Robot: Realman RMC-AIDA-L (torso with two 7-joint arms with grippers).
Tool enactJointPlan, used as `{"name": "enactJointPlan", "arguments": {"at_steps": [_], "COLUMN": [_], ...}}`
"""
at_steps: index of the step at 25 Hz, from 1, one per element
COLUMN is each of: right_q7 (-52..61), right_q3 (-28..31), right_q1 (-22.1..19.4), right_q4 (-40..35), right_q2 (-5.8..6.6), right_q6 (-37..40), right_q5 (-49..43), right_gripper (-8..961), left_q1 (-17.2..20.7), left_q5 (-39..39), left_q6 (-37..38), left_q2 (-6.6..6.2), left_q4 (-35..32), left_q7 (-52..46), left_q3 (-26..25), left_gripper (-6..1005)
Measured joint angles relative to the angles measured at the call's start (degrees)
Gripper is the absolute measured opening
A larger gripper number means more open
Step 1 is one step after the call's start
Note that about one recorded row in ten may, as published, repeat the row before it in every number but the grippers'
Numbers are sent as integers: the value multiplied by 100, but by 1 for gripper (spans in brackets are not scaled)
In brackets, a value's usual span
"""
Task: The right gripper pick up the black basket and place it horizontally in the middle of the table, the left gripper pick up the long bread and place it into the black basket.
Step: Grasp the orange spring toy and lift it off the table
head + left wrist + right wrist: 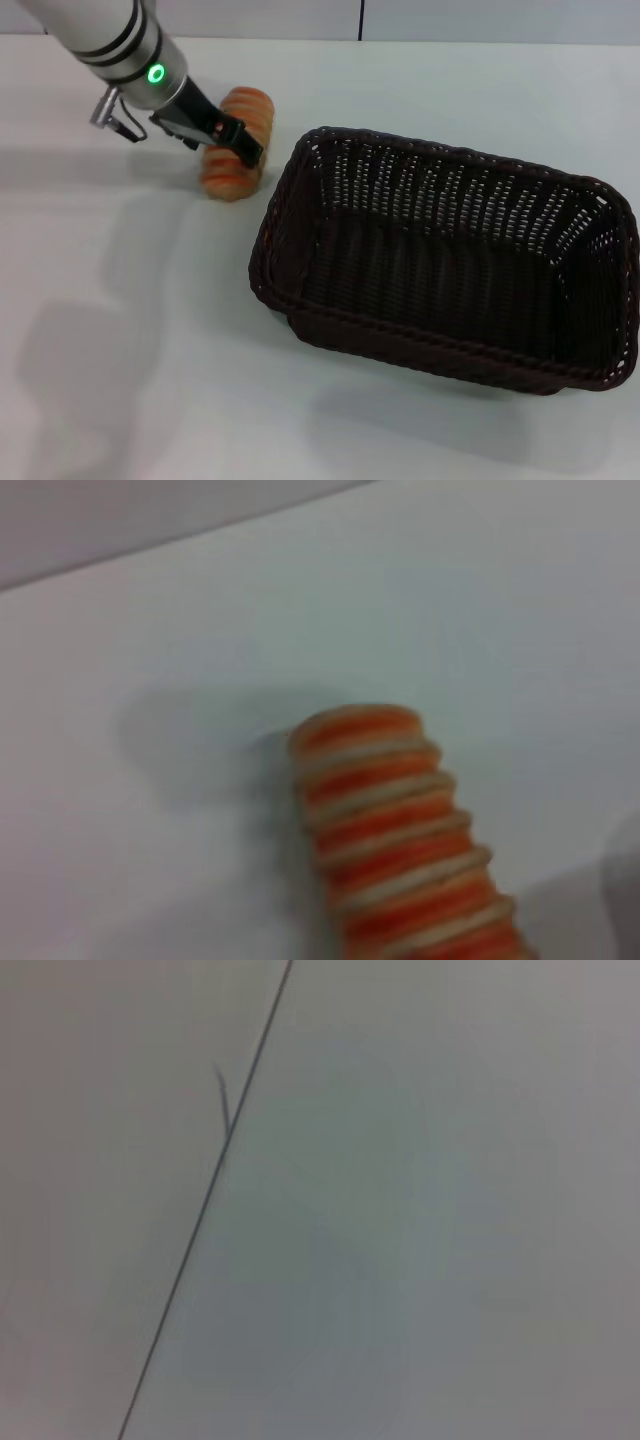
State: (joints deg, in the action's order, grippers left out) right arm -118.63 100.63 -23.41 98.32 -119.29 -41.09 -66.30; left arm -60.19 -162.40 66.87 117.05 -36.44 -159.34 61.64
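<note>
One arm reaches in from 10 o'clock in the head view, and the left gripper (232, 143) sits right on top of the long bread (238, 140), and its claw is wide open. The bread lies on the white table (120, 380), near the black basket (450, 260), which stands to its 4 o'clock. A pale wall (400, 18) with a thin dark line (361, 20) runs along 12 o'clock.
</note>
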Motion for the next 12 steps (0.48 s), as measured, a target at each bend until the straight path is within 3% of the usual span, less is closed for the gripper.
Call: {"name": "enactJointPlan", "arguments": {"at_steps": [9,12], "right_q7": [-20,85], "right_q3": [-286,-165], "right_q1": [44,77], "right_q4": [149,-12], "right_q2": [-13,-13], "right_q6": [406,649], "right_q5": [-155,280], "right_gripper": [577,576], "left_q1": [200,286], "left_q5": [25,29], "left_q6": [-28,-1], "left_q2": [29,8], "left_q4": [6,-8], "left_q7": [156,158], "left_q3": [-57,-77], "left_gripper": [856,856]}}
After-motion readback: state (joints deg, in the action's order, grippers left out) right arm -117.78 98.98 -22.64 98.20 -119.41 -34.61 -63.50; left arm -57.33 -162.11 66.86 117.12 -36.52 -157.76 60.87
